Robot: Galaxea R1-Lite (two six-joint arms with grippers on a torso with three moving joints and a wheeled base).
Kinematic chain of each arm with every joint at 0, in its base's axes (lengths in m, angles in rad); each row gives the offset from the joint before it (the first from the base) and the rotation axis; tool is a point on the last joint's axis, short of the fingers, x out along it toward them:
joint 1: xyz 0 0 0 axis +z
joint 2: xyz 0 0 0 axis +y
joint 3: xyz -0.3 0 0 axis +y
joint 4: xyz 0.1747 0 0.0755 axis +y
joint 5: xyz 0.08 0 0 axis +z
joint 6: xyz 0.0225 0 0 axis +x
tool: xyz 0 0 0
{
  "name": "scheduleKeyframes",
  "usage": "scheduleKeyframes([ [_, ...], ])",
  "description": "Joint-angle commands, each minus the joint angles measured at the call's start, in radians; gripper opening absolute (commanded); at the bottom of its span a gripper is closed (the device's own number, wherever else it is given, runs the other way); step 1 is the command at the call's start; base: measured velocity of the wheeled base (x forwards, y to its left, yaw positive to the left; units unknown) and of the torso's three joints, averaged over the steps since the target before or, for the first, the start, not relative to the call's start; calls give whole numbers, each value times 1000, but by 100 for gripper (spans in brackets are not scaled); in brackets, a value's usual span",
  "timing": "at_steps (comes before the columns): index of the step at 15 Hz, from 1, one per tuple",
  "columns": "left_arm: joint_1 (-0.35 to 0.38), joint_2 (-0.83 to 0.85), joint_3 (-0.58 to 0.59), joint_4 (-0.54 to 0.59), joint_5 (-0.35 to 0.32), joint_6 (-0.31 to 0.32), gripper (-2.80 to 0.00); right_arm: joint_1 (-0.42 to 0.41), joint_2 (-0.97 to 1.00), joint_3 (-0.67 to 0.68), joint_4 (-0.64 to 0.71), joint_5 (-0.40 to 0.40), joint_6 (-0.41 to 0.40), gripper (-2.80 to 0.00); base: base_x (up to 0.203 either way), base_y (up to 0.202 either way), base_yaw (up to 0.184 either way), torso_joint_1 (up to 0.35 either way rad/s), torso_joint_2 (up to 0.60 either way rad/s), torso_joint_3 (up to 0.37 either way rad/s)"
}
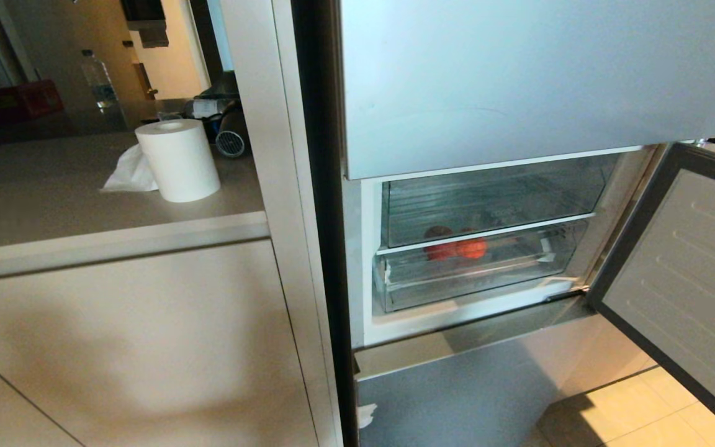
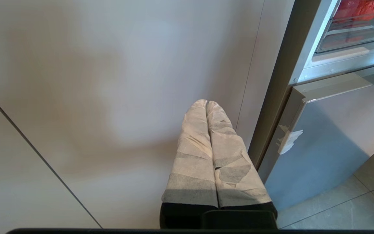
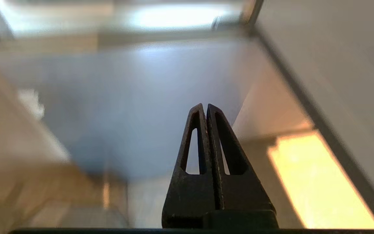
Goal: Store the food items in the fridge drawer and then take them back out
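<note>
Tomatoes point(image 1: 463, 247) resting inside shut fridge drawer point(image 1: 475, 273), stored behind clear lip; left claw point(image 2: 206, 103) and right claw point(image 3: 205, 106) clenched, empty, low outside fridge.

Food items point(image 1: 457, 247) inside fridge drawer point(image 1: 475, 273) — under upper compartment point(image 1: 488, 198); paper roll point(image 1: 179, 159) on counter point(image 1: 84, 205), left of fridge.
</note>
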Motion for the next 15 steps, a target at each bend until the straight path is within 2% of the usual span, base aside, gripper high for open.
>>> scheduleKeyframes([
  [1,0,2,0,0,0,-2,-280,-14,-151,0,3,-2,2,-280,0,0,0,0,0,0],
  [9,0,2,2,2,2,3,-280,-19,-149,0,2,-5,22,-280,0,0,0,0,0,0],
  [12,0,2,2,2,2,0,-280,-19,-149,0,0,-19,96,-280,0,0,0,0,0,0],
  [15,0,2,0,0,2,-1,-280,-19,-149,0,-1,-23,111,-280,-24,0,1,6,2,-1],
])
